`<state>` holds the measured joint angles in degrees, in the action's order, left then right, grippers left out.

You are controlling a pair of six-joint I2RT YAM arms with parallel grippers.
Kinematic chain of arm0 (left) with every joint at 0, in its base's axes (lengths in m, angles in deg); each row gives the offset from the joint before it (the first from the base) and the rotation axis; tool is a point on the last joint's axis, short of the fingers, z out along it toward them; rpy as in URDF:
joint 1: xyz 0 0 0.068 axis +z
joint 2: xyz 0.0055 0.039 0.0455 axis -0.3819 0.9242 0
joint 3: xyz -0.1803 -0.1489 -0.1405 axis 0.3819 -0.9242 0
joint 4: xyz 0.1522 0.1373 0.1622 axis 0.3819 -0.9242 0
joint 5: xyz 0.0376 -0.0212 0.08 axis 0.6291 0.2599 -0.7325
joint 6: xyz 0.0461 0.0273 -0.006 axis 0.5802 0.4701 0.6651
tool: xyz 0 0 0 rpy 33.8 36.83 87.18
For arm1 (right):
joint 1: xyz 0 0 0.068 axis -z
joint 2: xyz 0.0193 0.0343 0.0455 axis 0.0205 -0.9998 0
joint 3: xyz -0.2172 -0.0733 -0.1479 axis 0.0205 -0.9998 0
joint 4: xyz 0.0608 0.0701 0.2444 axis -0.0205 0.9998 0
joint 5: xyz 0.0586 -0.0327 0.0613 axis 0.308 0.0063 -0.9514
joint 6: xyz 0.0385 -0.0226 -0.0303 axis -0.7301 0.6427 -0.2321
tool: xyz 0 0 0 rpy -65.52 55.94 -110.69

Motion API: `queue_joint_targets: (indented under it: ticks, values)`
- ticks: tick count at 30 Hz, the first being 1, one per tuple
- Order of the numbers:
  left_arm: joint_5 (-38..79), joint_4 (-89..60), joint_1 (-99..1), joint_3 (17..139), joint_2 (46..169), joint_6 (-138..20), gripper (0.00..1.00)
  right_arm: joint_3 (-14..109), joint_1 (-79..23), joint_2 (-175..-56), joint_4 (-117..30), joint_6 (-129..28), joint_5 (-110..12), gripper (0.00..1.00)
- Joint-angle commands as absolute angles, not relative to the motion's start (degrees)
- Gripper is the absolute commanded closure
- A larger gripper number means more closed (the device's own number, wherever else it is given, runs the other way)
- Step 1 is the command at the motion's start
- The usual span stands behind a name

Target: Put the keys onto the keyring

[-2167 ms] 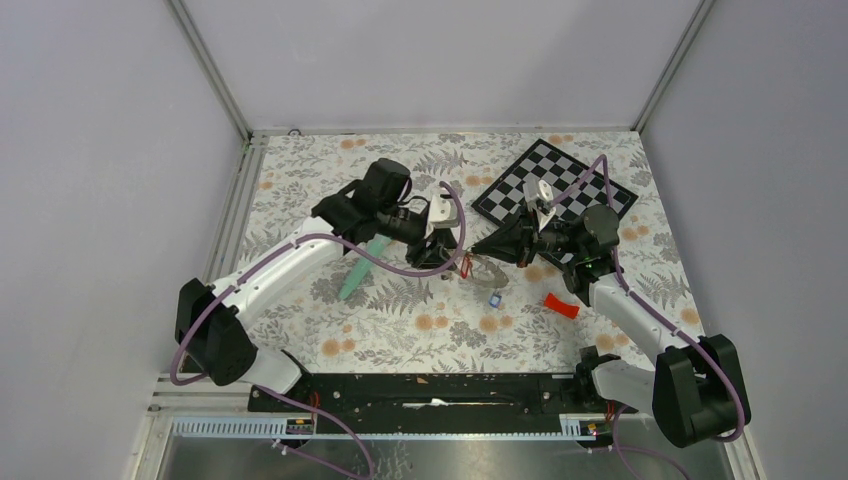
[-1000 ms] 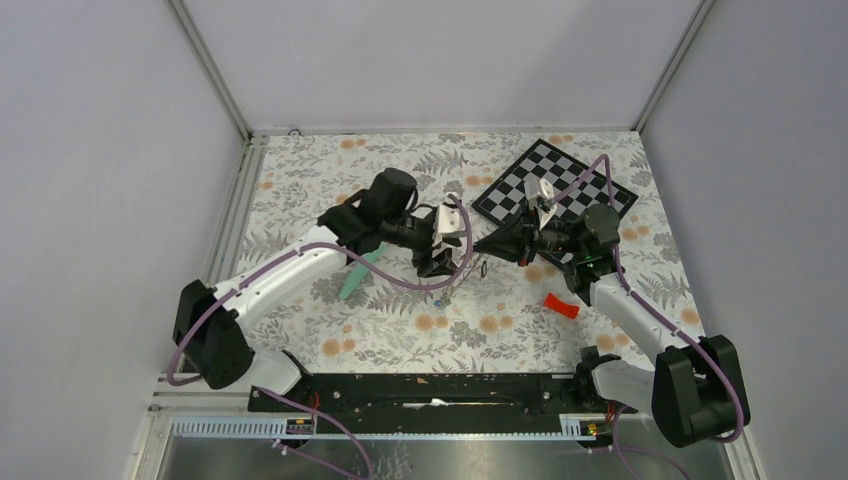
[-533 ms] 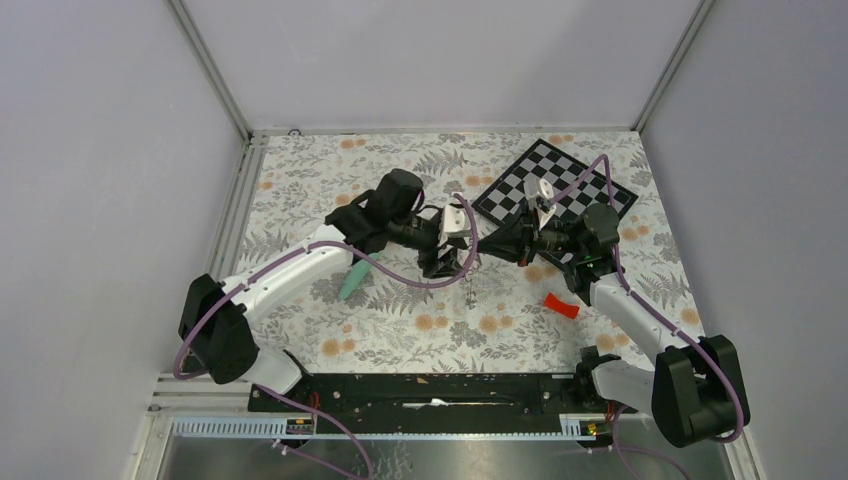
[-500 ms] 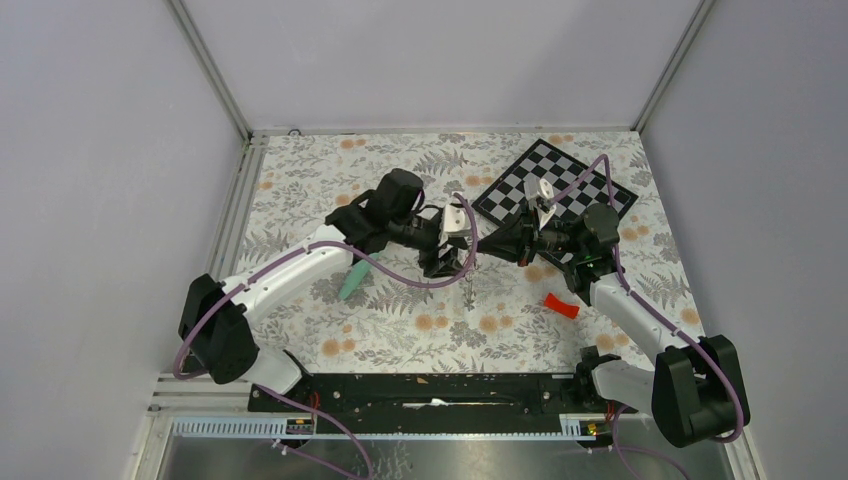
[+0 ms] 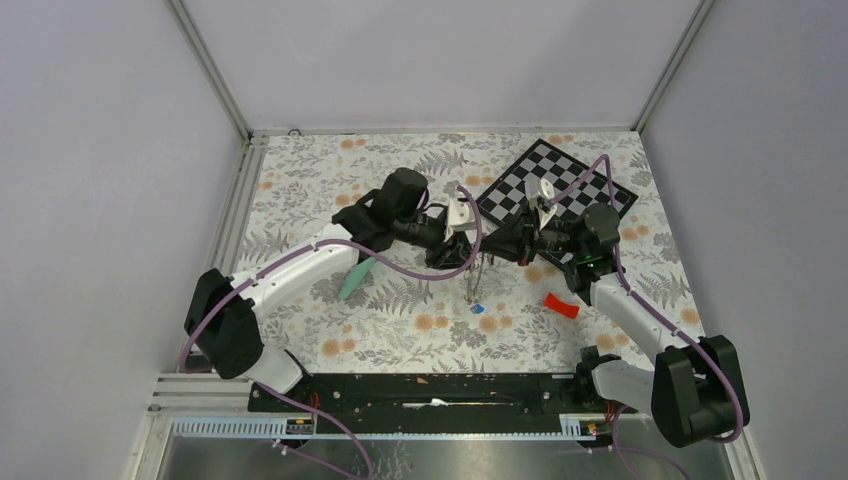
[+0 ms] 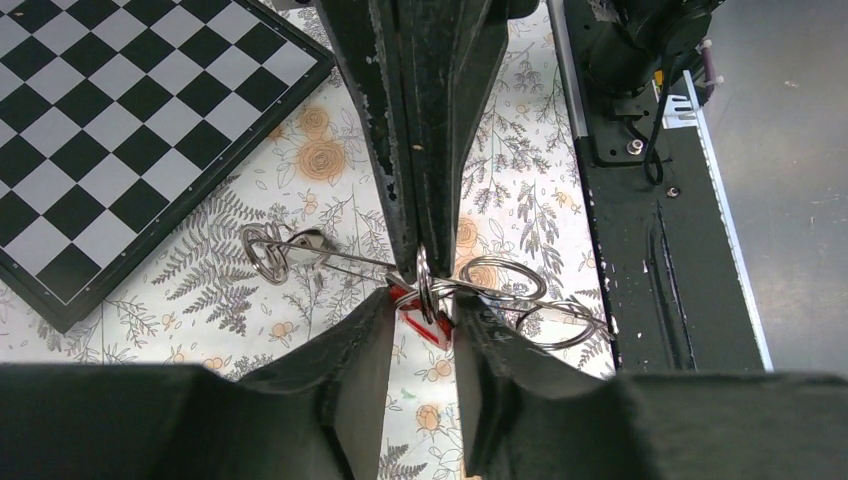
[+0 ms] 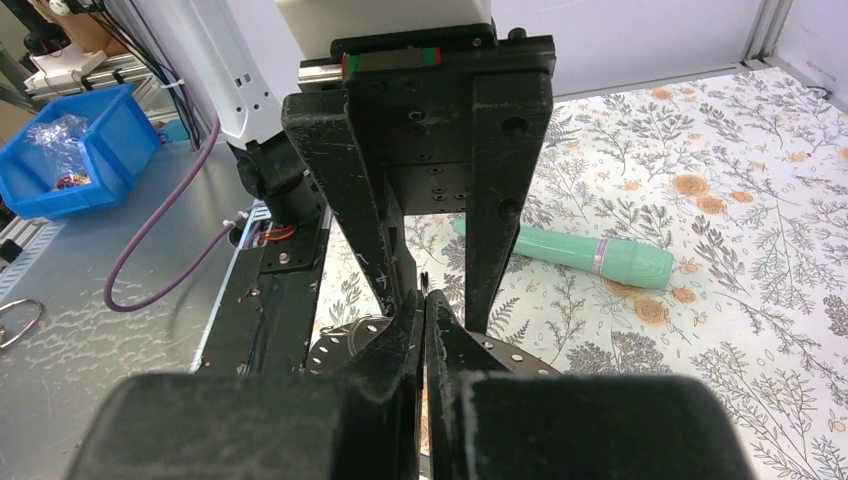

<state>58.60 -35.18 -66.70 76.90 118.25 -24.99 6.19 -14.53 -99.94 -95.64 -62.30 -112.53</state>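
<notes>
My right gripper [image 5: 492, 247] is shut on the keyring, which shows edge-on as a thin metal ring [image 6: 425, 287] between its tips, and as a sliver in the right wrist view [image 7: 424, 283]. Thin wire loops [image 6: 505, 281] and a chain [image 5: 473, 285] hang from it, ending in a blue key [image 5: 478, 309] just above the cloth. My left gripper [image 5: 466, 247] faces it tip to tip, open, its fingers [image 6: 345, 370] on either side of the ring. A red tag [image 6: 420, 320] shows between them; I cannot tell if it is touched. The green key is out of view.
A chessboard [image 5: 556, 188] lies at the back right, also left of the grippers in the left wrist view [image 6: 130, 130]. A mint-green tube [image 5: 355, 279] lies left of the grippers, also in the right wrist view [image 7: 590, 252]. A curved red plastic piece [image 5: 561, 305] lies to the front right.
My left arm has shifted slightly right, its gripper still tip to tip with the right gripper. The ring and chain are still up off the cloth, and the blue key still dangles below the two grippers.
</notes>
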Motion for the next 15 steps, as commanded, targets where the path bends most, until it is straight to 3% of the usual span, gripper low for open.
queue_joint_targets:
  ticks: [1, 9, 15]
  values:
    - [59.79, -32.00, -66.99, 77.59, 117.06, -25.52, 0.69, 7.08, -14.13, -98.61, -96.83, -61.29, -111.64, 1.00]
    - [58.36, -34.69, -66.93, 77.18, 113.99, -21.66, 1.00, 7.17, -14.12, -98.74, -95.04, -59.49, -110.94, 1.00]
    - [58.38, -37.08, -66.94, 78.80, 113.59, -21.06, 1.00, 7.49, -14.10, -98.97, -92.56, -57.45, -110.50, 1.00]
